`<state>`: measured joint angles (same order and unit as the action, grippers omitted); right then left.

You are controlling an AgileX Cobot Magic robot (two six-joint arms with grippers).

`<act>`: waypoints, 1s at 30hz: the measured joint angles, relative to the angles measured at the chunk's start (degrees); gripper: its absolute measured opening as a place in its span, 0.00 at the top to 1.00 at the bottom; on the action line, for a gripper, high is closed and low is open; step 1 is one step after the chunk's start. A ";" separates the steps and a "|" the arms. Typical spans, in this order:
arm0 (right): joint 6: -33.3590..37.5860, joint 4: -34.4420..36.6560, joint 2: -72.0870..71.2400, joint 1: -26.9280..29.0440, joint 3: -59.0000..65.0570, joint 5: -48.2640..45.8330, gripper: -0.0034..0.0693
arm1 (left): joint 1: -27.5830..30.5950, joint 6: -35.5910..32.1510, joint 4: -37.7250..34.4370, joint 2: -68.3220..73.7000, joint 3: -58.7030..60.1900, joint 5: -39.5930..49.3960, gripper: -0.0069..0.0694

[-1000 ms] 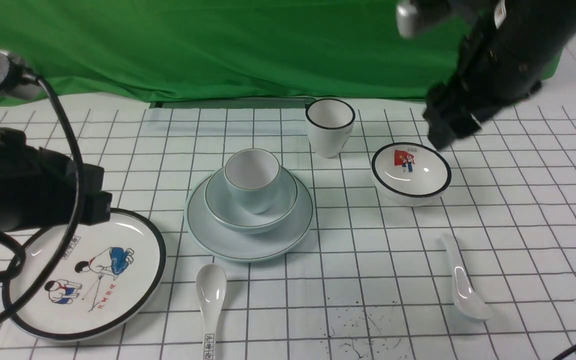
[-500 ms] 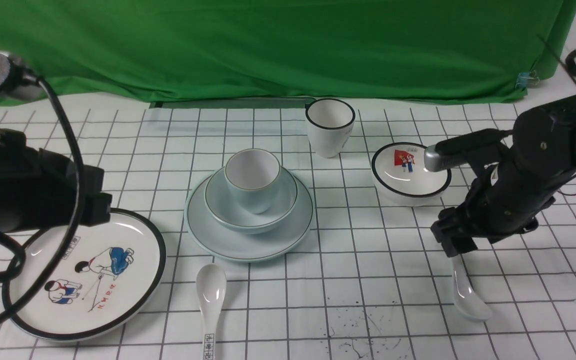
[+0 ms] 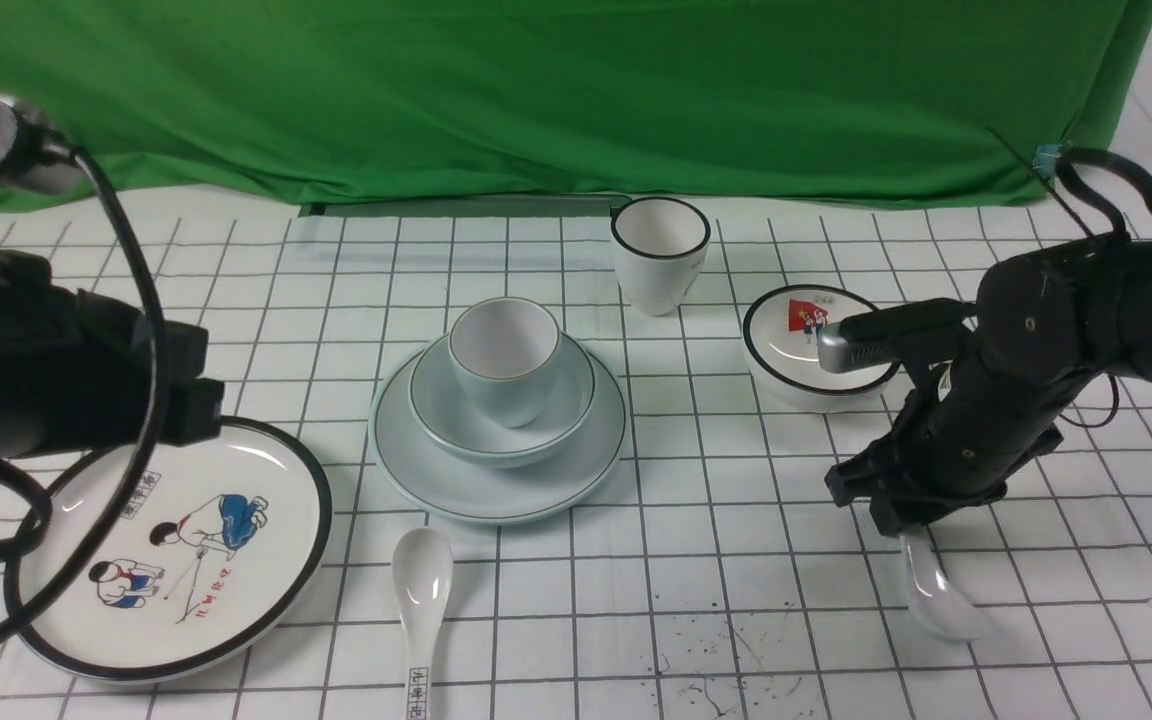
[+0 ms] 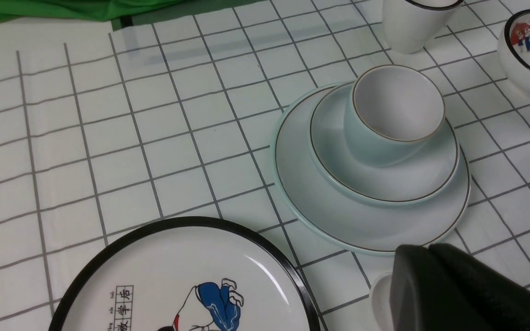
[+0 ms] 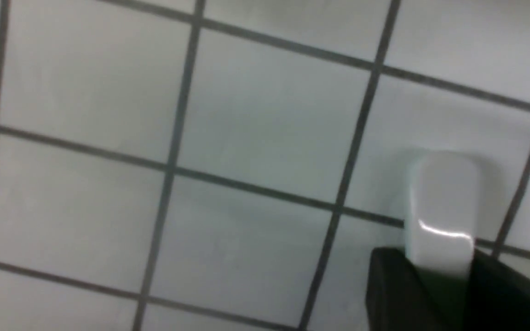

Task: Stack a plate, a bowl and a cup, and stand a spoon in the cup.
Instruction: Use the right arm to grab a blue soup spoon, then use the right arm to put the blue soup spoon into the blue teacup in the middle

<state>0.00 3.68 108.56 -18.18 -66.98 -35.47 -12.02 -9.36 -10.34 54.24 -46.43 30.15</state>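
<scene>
Nearest you on the counter [image 3: 736, 480], right of centre, lies the spoon [image 3: 936, 590], its scoop toward you. Your right gripper [image 3: 901, 515] is clenched on its handle, and the spoon rests on the counter. On the near left are the printed spoon [image 3: 421, 600] and the picture plate [image 3: 266, 600]. Your left gripper [image 4: 423, 257] hangs over that plate's far edge, fingers pressed together and holding nothing. Farther back in the middle, the plate [image 3: 496, 490] carries the bowl [image 3: 436, 400], and the cup [image 3: 506, 370] stands upright in it. Beyond, to the right, are the picture bowl [image 3: 796, 350] and the tall cup [image 3: 658, 255].
</scene>
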 joint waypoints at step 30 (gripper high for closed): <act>8.62 -0.78 -2.08 -20.41 -17.45 44.19 0.72 | 0.00 0.00 2.48 0.00 0.00 -0.02 0.96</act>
<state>8.62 2.90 106.48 -38.59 -84.43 8.72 -12.02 -9.36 -7.86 54.24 -46.43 30.14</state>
